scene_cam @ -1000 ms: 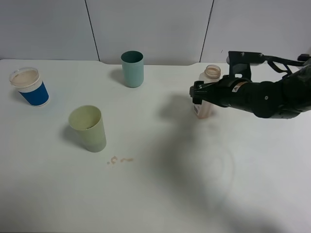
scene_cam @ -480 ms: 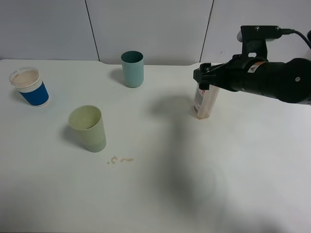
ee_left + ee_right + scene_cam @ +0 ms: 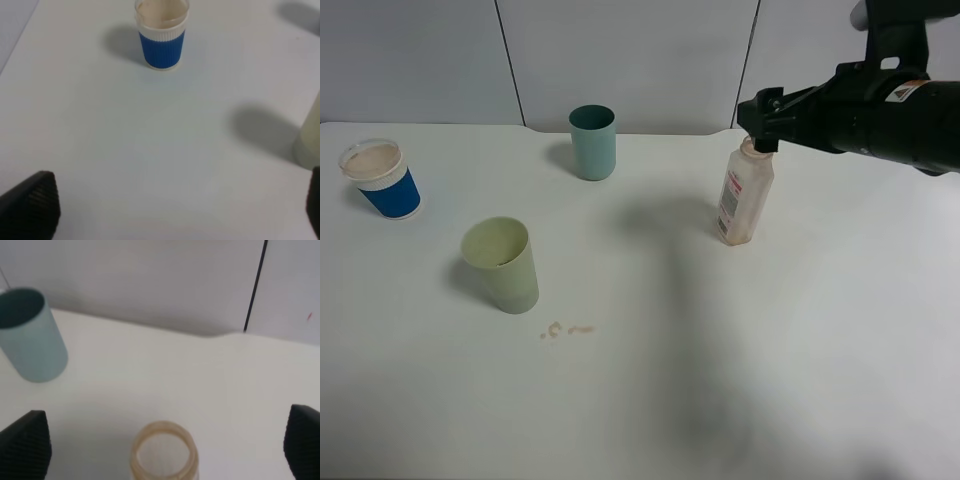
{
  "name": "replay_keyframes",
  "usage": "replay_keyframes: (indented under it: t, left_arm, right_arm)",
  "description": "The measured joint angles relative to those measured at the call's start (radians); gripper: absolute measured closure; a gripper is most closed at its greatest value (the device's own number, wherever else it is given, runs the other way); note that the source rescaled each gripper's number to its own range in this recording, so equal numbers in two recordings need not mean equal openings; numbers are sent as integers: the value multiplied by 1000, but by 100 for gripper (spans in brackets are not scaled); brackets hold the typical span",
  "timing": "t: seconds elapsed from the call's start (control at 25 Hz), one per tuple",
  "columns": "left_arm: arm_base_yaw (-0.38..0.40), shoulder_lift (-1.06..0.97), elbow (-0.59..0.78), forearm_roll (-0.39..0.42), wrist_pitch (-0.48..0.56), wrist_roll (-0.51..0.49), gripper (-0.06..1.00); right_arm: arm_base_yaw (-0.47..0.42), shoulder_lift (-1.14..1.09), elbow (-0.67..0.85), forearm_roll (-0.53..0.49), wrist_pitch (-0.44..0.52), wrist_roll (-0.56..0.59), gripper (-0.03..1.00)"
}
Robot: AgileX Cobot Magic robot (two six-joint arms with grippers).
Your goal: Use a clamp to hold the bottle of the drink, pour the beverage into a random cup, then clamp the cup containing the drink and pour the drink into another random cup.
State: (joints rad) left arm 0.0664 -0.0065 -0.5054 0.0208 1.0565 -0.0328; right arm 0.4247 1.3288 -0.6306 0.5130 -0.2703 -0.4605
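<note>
The bottle stands upright and uncapped on the table, right of centre, and nothing grips it. My right gripper hovers open at the height of its neck. In the right wrist view the bottle mouth lies between the two spread fingers. The pale yellow-green cup stands front left. The short blue cup with its white rim is at the far left. My left gripper is open over bare table, facing the blue cup, and it does not show in the high view. I cannot tell whether either cup holds beverage.
A darker teal tumbler stands at the back centre and also shows as the teal tumbler in the right wrist view. A small brown spill lies on the table in front of the pale cup. A grey panelled wall runs behind the table.
My right arm has risen from around the bottle's body to the level of its neck. The bottle stays upright in place. The cups have not moved.
</note>
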Motion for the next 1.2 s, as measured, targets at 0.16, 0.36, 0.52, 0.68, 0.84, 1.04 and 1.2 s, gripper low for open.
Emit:
replay_keyframes:
  t: [0.16,0.36,0.52,0.68,0.84,1.04,1.2]
  left_arm:
    - [0,0,0,0,0,0,-6]
    - [0,0,0,0,0,0,-6]
    - [0,0,0,0,0,0,-6]
    - [0,0,0,0,0,0,-6]
    - [0,0,0,0,0,0,-6]
    - [0,0,0,0,0,0,-6]
    - [0,0,0,0,0,0,-6]
  right_arm:
    - [0,-107,1,15,70,-40,10]
    - [0,-249,1,10,172,-43,10]
    - [0,-349,1,-93,252,-13,10]
    - [0,-405,1,-336,355,219,10]
    - [0,-446,1,-602,480,500,10]
    - [0,-553,1,-719,653,590,10]
    - [0,-665,1,-768,790,650,10]
